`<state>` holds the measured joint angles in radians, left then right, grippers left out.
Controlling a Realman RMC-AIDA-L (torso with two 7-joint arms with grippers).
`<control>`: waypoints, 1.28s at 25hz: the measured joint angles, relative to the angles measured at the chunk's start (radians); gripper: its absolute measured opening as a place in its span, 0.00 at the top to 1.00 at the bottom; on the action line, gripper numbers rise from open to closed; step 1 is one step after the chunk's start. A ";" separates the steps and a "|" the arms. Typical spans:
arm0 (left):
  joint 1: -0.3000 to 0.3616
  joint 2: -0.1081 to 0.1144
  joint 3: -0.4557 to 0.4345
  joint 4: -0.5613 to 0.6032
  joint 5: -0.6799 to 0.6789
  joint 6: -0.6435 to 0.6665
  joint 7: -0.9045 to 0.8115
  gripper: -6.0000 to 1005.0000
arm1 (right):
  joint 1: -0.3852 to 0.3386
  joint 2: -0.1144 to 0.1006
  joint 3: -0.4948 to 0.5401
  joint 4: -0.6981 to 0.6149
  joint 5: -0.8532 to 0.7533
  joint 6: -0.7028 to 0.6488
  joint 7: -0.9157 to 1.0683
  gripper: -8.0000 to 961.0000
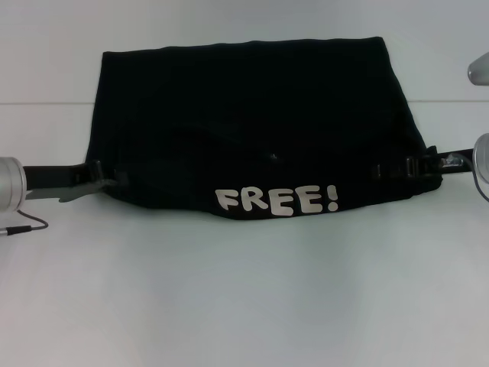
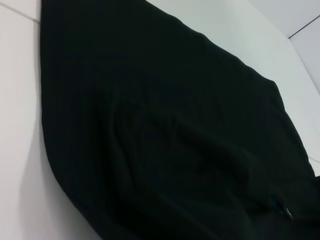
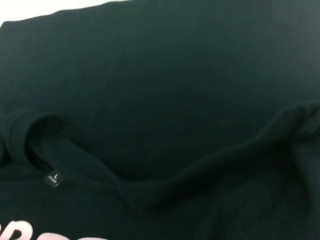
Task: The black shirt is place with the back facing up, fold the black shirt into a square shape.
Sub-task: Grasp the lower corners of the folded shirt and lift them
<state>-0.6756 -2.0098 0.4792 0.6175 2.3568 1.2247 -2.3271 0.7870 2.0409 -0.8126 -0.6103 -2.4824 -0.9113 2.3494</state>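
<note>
The black shirt [image 1: 252, 122] lies across the white table [image 1: 244, 306], folded, with the white "FREE!" lettering [image 1: 276, 201] showing along its near edge. My left gripper [image 1: 103, 182] is at the shirt's near left corner and shut on the fabric. My right gripper [image 1: 405, 168] is at the near right corner and open. The left wrist view is filled with the shirt's plain black cloth [image 2: 175, 125]. The right wrist view shows the shirt [image 3: 175, 75] with its collar and size label [image 3: 53, 179].
A thin cable [image 1: 23, 227] trails on the table by my left arm. A grey part [image 1: 480, 69] shows at the far right edge. A seam line [image 1: 46, 103] crosses the table behind the shirt.
</note>
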 joint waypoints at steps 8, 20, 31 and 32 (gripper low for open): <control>-0.002 0.002 -0.002 0.001 0.000 -0.005 0.000 0.91 | -0.014 -0.030 0.008 -0.008 0.000 -0.056 0.034 0.08; -0.004 0.002 -0.002 0.001 -0.008 -0.005 0.002 0.90 | -0.013 -0.041 0.005 0.013 0.004 -0.010 0.055 0.30; -0.004 0.003 0.000 0.001 -0.008 0.006 0.006 0.90 | -0.006 -0.043 0.009 0.042 0.012 -0.001 0.047 0.71; -0.004 0.003 0.001 0.001 -0.008 0.008 0.006 0.90 | -0.011 -0.046 0.013 0.034 0.017 -0.013 0.046 0.74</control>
<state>-0.6795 -2.0065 0.4804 0.6188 2.3484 1.2329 -2.3207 0.7764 1.9947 -0.7993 -0.5763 -2.4657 -0.9247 2.3958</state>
